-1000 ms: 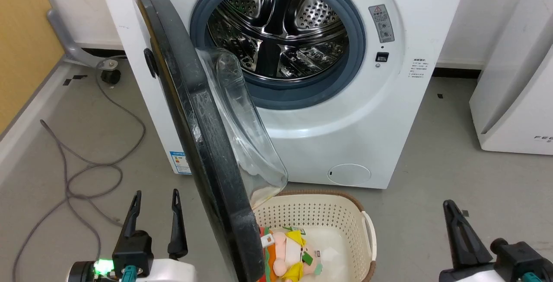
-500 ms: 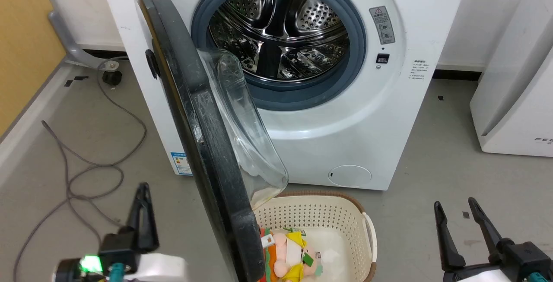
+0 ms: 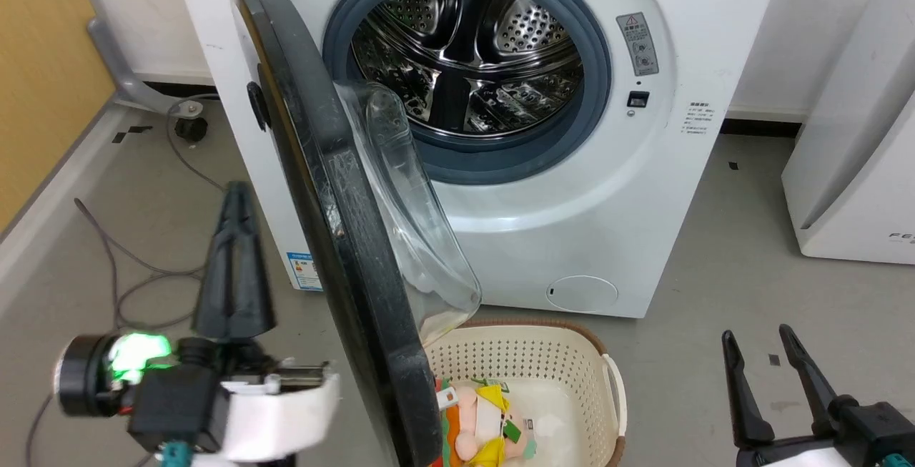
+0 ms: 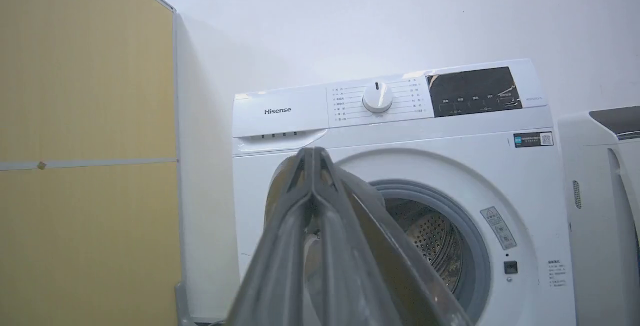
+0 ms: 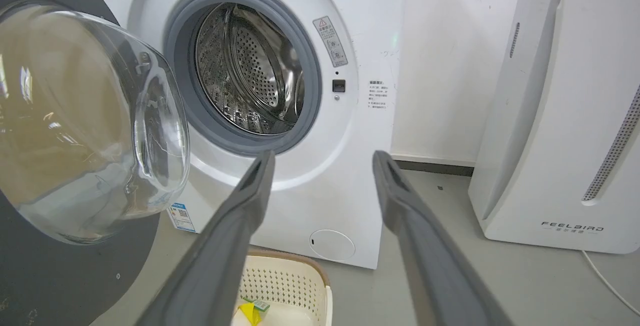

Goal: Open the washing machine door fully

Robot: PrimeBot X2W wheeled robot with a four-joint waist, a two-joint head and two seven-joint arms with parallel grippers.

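Observation:
The white washing machine (image 3: 607, 224) stands ahead with its steel drum showing. Its glossy black door (image 3: 336, 202) hangs partly open, edge-on to the head view, its clear glass bowl (image 3: 407, 224) facing right. My left gripper (image 3: 236, 192) is raised to the left of the door's outer face, apart from it, fingers shut on nothing. In the left wrist view its tips (image 4: 312, 152) meet in front of the machine (image 4: 400, 131). My right gripper (image 3: 758, 335) stands open low at the right, right of the basket. The right wrist view has these fingers (image 5: 322, 155) spread before the drum, door (image 5: 50, 276) at left.
A cream perforated basket (image 3: 529, 352) holding a plush toy (image 3: 486, 424) sits on the floor under the door's lower edge. A grey cable (image 3: 107, 259) loops on the floor at left. A white FEELBIRD appliance (image 3: 858, 166) stands at right; a yellow panel (image 3: 43, 59) at far left.
My left gripper has shut its fingers and risen beside the door's outer face. My right gripper has opened so that both fingers show apart. The door stands as before.

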